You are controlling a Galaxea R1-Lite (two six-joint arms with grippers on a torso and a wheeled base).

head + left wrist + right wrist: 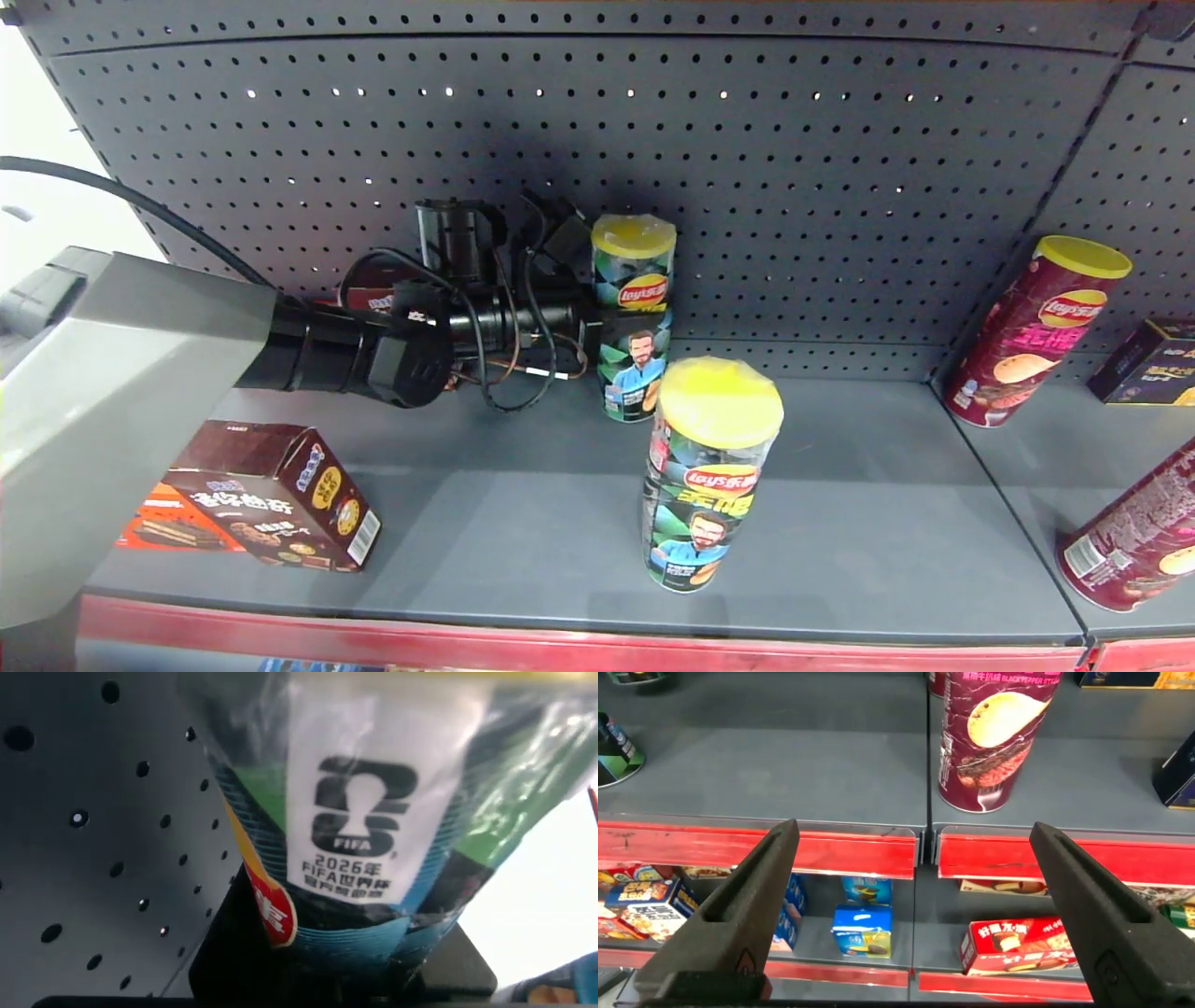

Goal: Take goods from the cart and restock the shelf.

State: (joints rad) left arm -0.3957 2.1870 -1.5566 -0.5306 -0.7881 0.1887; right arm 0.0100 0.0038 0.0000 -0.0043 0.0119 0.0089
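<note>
1. The left gripper (627,329) is at the back of the shelf (523,504). Its jaws seem to be closed around the middle of a green chip can (635,271), though the fingers are mostly hidden behind it, so that is a judgement.
2. The can stands upright just in front of the pegboard (747,187). I cannot tell whether its base is resting on the shelf.
3. The right gripper (915,915) holds nothing. Its jaws are spread wide and it hangs in front of the red shelf edge (831,849).
4. One risk is letting go too soon. If the base is not down flat, the tall, narrow can could topple against the pegboard or fall forward.
5. The other risk is the pull-back. A second green can (714,476) stands near the front, close to the held one, and a sideways drift of the wrist or its loose cables could knock it over the edge.
6. The shelf is smooth grey metal with no raised lip that I can see, so a fallen can would probably roll.
7. A chocolate box (271,495) lies under the left arm. Two maroon cans (1036,331) (1130,541) stand in the next bay. More packets sit on the lower shelf (864,929).
</note>
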